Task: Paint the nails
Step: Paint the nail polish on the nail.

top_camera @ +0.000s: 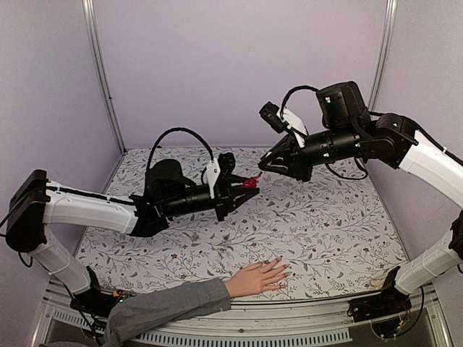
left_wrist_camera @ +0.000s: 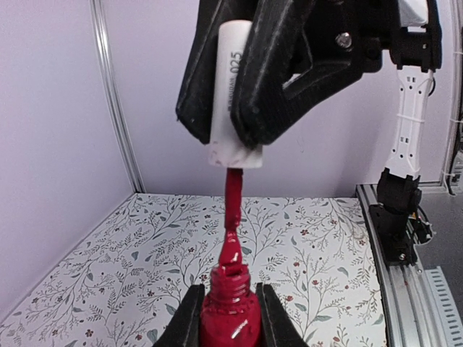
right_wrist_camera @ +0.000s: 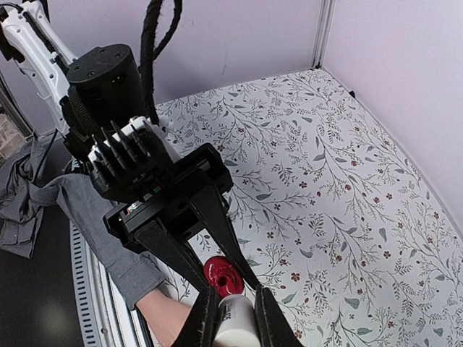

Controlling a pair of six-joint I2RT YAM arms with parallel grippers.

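Top view: left claw (top_camera: 244, 189) clamped on small red glass polish bottle (top_camera: 250, 183), held in air over middle of floral-patterned tabletop (top_camera: 325, 224). Right claw (top_camera: 269, 165) just right of bottle. Pale flesh-coloured hand (top_camera: 257, 278) with grey sleeve (top_camera: 166, 307) lies flat at near edge. Nails (top_camera: 285, 272) at fingertips point right, colour too small to tell.

Left wrist view: right claw pinches white cylindrical cap (left_wrist_camera: 230, 87). Red-coated brush stem (left_wrist_camera: 232, 202) runs down to bottle mouth.

Right wrist view: cap between right claw fingers, bottle just beyond.

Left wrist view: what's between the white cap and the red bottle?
Only the brush stem, coated red. It runs from the white cap down to the mouth of the red bottle, as the left wrist view shows.
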